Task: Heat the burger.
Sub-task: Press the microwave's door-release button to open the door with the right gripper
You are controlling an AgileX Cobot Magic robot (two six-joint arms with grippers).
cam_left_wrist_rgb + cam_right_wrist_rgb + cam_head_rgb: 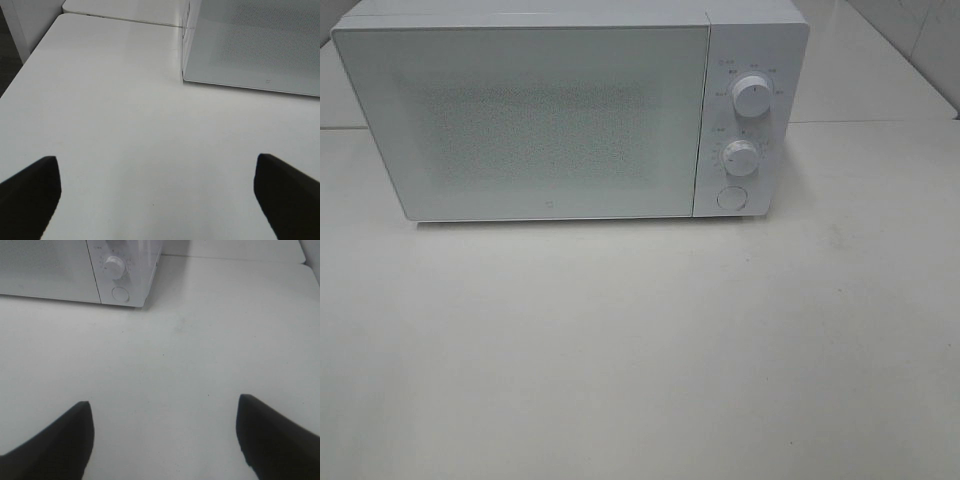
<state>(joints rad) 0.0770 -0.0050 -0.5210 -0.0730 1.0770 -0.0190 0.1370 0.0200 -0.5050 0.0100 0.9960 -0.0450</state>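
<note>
A: Well, burger located?
B: No, it shows in no view. Microwave door shut, frosted. Left gripper and right gripper wide apart, empty.
A: Risk?
B: Turning the upper dial blind may heat an empty oven.

A white microwave is sitting on the white table, door shut, toward twelve o'clock in the high view.

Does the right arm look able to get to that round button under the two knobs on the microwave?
Probably yes. The round button faces forward, and only bare table lies between it and the right tool, whose jaws stand open. Whether the arm stretches that far, the pictures cannot say.
</note>
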